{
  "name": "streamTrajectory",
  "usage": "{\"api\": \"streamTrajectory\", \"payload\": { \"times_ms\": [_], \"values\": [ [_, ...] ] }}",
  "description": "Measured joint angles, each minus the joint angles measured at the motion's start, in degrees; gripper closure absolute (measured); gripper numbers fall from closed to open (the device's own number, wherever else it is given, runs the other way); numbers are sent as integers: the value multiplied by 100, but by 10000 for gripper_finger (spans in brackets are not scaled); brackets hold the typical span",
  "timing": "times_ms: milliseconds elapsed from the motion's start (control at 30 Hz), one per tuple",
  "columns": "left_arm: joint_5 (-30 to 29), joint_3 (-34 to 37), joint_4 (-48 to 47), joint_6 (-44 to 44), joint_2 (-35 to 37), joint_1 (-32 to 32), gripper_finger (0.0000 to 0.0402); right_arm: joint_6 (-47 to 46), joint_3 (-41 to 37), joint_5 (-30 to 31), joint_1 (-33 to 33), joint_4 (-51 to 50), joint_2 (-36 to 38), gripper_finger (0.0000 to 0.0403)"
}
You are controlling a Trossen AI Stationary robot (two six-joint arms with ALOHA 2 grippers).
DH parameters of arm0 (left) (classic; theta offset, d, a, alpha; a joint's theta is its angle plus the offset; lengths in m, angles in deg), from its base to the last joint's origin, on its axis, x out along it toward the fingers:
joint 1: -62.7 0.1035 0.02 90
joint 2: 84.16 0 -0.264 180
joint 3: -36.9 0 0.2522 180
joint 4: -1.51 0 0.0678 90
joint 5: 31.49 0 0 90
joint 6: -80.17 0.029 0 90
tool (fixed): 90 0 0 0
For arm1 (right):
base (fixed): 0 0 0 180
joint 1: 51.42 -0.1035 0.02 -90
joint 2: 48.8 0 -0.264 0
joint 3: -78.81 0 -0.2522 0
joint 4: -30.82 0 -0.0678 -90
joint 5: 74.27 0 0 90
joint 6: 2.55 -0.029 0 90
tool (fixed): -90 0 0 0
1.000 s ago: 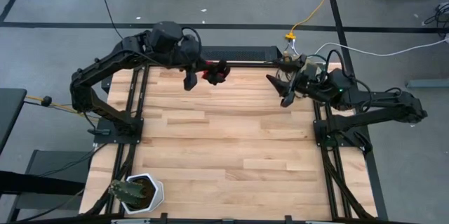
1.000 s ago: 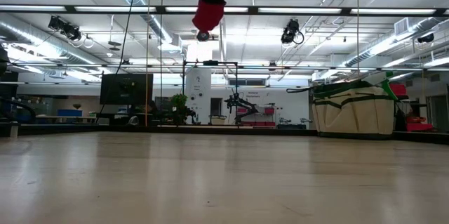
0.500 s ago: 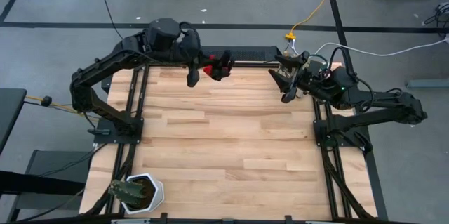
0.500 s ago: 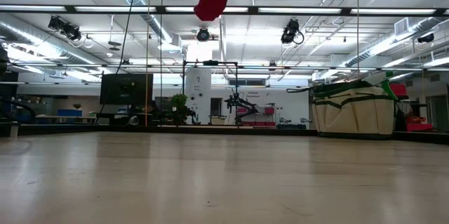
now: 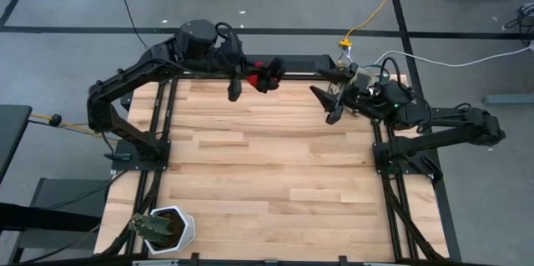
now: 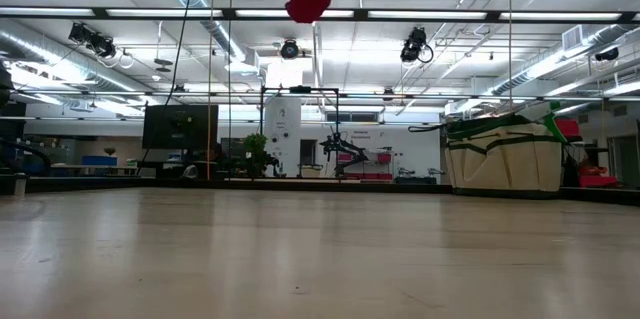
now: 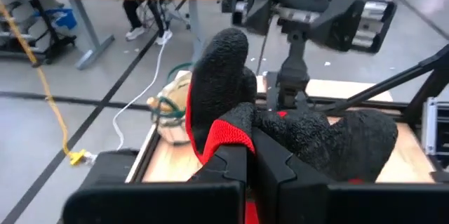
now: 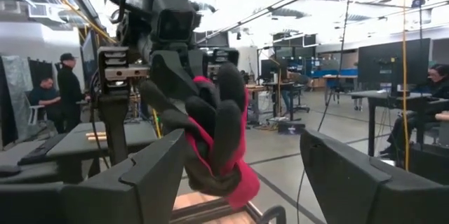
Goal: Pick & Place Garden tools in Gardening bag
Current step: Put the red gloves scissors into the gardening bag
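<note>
Glove [image 5: 267,74], red, soft and floppy I judge, hangs pinched at its cuff in my left gripper [image 5: 260,77] jaws, above the far edge of the worktop; right gripper [image 5: 324,103] jaws gape empty near it.

The glove [image 5: 267,74] is red with a black rough palm, and it hangs limp in the air, clamped in the left gripper [image 5: 260,77], above the far edge of the worktop [image 5: 267,174]. The beige gardening bag [image 6: 503,159] with green trim stands upright at the far right corner.
</note>
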Motion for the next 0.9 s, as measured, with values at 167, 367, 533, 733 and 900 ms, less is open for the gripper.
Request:
{"api": "streamTrajectory", "payload": {
  "times_ms": [167, 367, 533, 733, 900],
  "values": [
    [215, 0, 327, -8, -218, -9, 396, -65, 0, -74, 36, 132, -148, 119],
    [524, 0, 747, -14, -370, -2, 396, -494, 2, -562, 149, 245, -200, 119],
    [583, 0, 790, -12, -367, 13, 396, -721, 177, -943, 224, 195, -203, 119],
    [748, 0, 791, -12, -365, 11, 396, -592, 948, -1249, 387, -773, -378, 119],
    [758, 0, 931, -12, -365, 11, 396, -429, 1281, -1301, 500, -1085, -464, 119]
  ]
}}
